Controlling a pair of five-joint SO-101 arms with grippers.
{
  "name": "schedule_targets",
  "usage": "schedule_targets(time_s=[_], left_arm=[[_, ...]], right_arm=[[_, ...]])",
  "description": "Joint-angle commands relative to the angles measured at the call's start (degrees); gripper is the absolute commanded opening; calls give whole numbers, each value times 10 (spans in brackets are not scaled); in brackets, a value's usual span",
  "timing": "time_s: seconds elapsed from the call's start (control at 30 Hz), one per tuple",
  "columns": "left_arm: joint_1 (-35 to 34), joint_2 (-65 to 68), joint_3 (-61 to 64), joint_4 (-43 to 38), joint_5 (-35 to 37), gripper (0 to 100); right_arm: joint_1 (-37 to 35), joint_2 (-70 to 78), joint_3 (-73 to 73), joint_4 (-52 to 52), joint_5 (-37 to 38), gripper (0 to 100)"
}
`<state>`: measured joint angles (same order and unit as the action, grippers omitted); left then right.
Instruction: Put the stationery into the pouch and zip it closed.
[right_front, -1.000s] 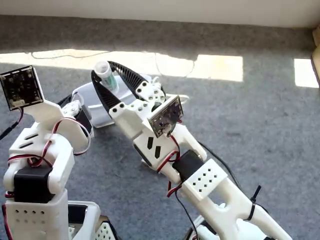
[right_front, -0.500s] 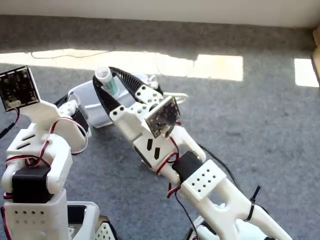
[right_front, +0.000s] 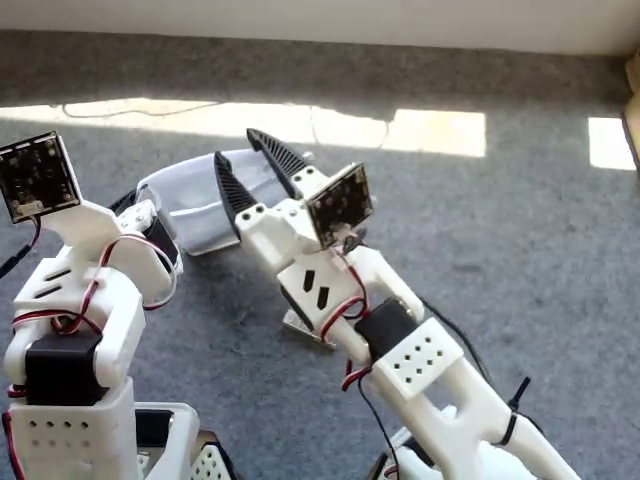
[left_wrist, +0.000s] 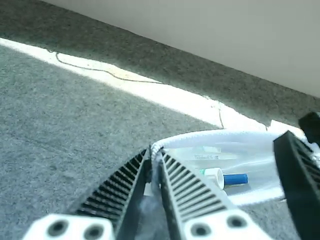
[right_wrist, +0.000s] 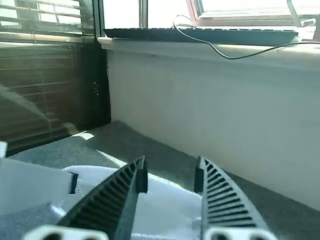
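Pouch (right_front: 195, 215) on grey carpet (right_front: 520, 220), upper left of centre, with stationery (left_wrist: 227, 178) inside.
Its rim was pinched by the closed left hand (left_wrist: 152, 152); the right hand (right_front: 235, 146) was held spread wide above it, gripping nothing.

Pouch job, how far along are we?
Done: a white-capped stick and a blue piece lie inside the pouch. In hand: the left gripper pinches the pouch's edge, while the right gripper hangs open and empty above it. Left: the mouth looks unzipped, so the zip has yet to be closed.
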<state>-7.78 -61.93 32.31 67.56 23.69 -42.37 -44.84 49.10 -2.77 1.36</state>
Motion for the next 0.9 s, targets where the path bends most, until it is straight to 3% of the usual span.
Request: schedule_targets(time_s=[0.0, 0.5, 0.7, 0.87], left_arm=[[-9, -2, 0, 3, -4, 7], [-29, -2, 0, 2, -4, 7], [-48, -2, -1, 1, -4, 7], [-72, -3, -4, -1, -1, 7]], right_arm=[[23, -63, -63, 63, -9, 142], [58, -102, -220, 332, -4, 142], [57, -103, -217, 455, 84, 142], [56, -107, -195, 536, 110, 142]])
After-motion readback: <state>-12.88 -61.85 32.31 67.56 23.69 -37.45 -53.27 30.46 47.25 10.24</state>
